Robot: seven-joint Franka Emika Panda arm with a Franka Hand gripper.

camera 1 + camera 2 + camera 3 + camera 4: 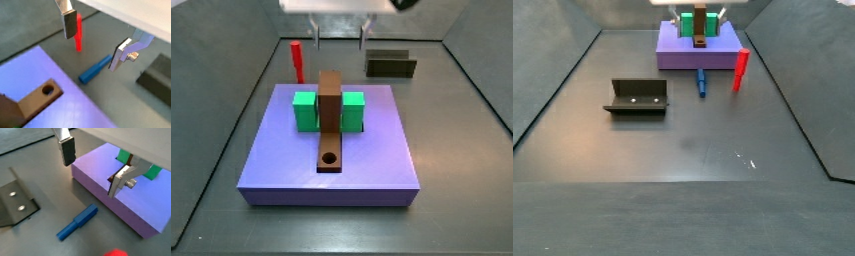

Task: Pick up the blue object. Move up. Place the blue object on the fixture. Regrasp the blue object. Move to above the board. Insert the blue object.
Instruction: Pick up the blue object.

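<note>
While nothing is gripped, the claw [93, 44] is held open above the blue object [95, 69], lying flat on the table [687, 150].

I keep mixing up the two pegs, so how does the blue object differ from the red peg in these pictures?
The blue object is blue; the red peg is red. The blue object lies flat on the floor, while the red peg stands upright. The blue object has a thicker section at one end in a wrist view; the red peg looks thicker in its upper part. Both are slim and sit on the floor beside the purple platform, untouched by the open gripper above them.
</note>
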